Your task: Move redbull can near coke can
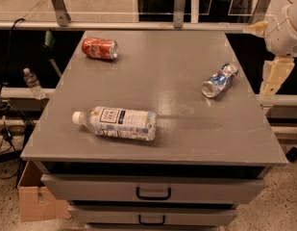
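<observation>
Camera view looks down on a grey metal cabinet top with drawers beneath, and from where I stand the job has hardly begun. The small crushed silver-and-blue redbull can lies on its side near the picture's right edge of the top, its long axis running diagonally, with one end pointing toward the near-left and the other toward the far-right corner. The robot's cream-coloured gripper hangs just off that same edge, beside the can but clear of it, with nothing in its grasp. It is fully open. So the can sits just inboard of the gripper, a short reach across the edge, and I'd guess the wrist must square up across that slanted body. The red metal coke can with white lettering lies on its side well apart, at the far-left corner. A clear plastic water bottle with a white label lies toward the front, off the straight line between the two cans.
</observation>
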Robot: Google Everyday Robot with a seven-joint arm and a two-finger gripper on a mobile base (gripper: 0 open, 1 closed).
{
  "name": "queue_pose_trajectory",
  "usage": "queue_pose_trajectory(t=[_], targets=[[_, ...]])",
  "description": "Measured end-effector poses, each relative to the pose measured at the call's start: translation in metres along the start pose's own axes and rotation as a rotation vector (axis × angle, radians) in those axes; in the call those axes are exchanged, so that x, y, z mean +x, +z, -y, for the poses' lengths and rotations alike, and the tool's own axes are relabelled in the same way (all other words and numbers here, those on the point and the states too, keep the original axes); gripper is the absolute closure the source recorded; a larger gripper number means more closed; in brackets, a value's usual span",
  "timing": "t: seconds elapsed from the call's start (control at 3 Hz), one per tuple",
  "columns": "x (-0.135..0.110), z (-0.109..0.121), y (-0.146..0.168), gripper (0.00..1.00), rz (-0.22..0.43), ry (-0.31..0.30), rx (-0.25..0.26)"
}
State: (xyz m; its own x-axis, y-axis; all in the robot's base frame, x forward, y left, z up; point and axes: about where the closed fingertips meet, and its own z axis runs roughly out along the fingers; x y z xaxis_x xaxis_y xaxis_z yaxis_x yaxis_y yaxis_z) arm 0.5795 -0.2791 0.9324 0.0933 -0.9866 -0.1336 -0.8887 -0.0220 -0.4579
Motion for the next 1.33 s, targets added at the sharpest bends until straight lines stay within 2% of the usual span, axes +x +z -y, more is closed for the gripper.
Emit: queue_pose_trajectory(t=[0.33,1.0,1.33], targets=[[-0.002,0.012,0.031,0.0,-0.029,-0.108,-0.051],[-0.021,0.014,0.081,0.0,-0.093,-0.267,-0.164],[-0.027,0.007,0.097,0.18,-0.11,-0.317,-0.221]])
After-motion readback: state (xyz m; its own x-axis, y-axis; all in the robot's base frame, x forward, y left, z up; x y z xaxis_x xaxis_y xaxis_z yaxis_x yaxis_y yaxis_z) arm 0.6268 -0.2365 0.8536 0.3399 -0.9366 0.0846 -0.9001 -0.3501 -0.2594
